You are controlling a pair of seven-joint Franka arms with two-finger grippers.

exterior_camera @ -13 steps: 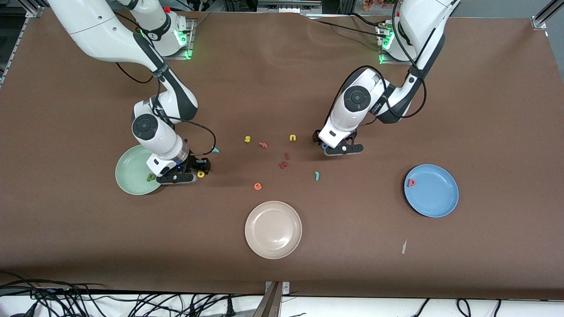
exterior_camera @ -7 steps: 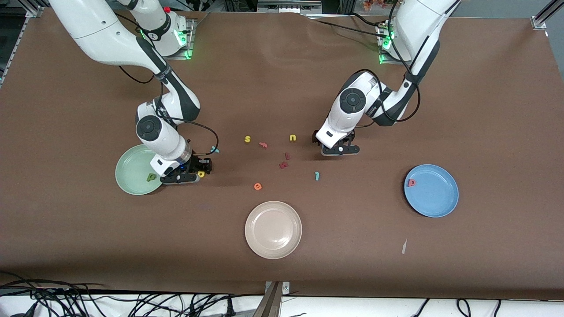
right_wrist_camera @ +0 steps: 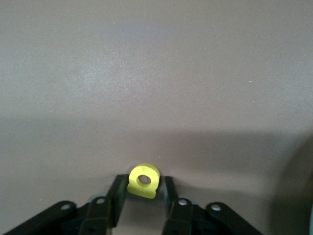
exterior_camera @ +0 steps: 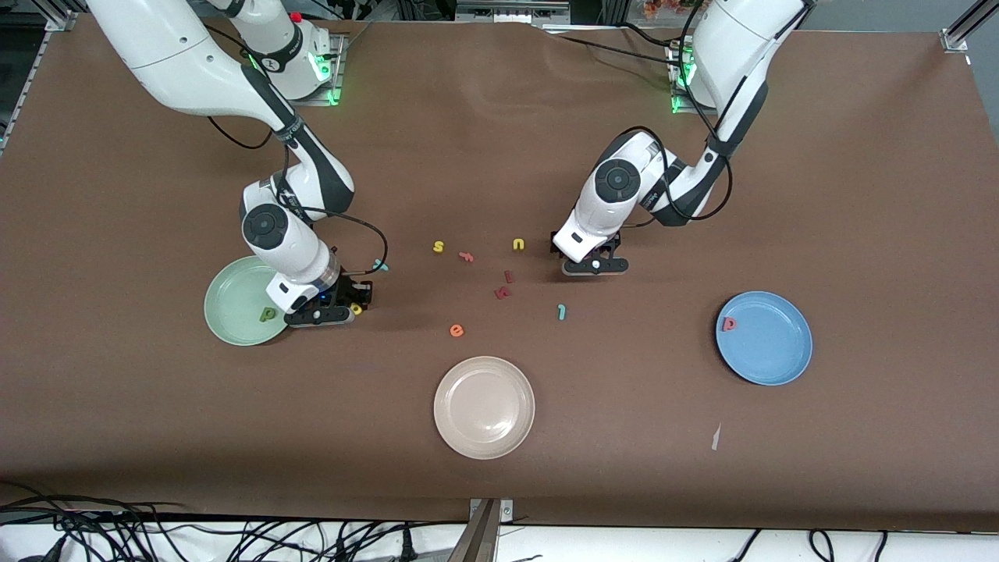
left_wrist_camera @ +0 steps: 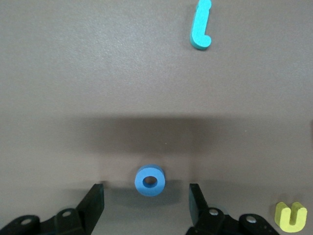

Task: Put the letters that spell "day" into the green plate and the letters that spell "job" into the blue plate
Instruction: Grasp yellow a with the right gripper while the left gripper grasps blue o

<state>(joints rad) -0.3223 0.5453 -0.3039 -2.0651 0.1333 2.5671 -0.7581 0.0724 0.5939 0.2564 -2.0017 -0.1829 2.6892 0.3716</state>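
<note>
Foam letters: light, squashy, easy to flick, so pinch across the outer flanks. Right gripper pinches yellow a on the tabletop beside green plate. Left gripper spread around blue o, hidden in front view. Wrist views alone show finger contact.

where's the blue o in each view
Front view: not visible; the left tool hides that spot.
Left wrist view: blue o lies on the table between the open fingers.
Right wrist view: not in it.
Shared landmarks: teal l and yellow u.
</note>
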